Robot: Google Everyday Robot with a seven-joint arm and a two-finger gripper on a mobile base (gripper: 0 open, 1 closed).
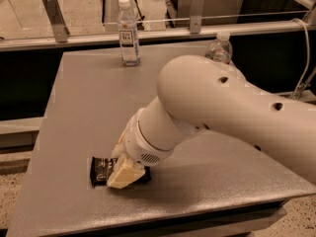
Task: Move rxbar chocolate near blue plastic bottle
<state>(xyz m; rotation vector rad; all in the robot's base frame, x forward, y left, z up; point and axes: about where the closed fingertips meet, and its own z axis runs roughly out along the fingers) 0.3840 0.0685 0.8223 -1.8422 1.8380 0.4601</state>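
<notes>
Nearest to the front edge of the table [74, 107]: the rxbar chocolate [100, 168]. Lies flat, long axis about left to right, both ends free, middle hidden under the gripper [124, 171]. Sits directly over the middle of the bar, touching or almost touching the wrapper; only a little open and closing, not possible to tell whether holding the bar. Only one arm [222, 102] here, so no choice of side. Further back, well apart, at the far edge and a little to the right of the bar: the blue plastic bottle [128, 31], upright, white cap on. Probably means a carry away from the front edge, almost straight across the table. At the far right, partly behind the arm, a second bottle [218, 48]; not the target, by its wider shape
</notes>
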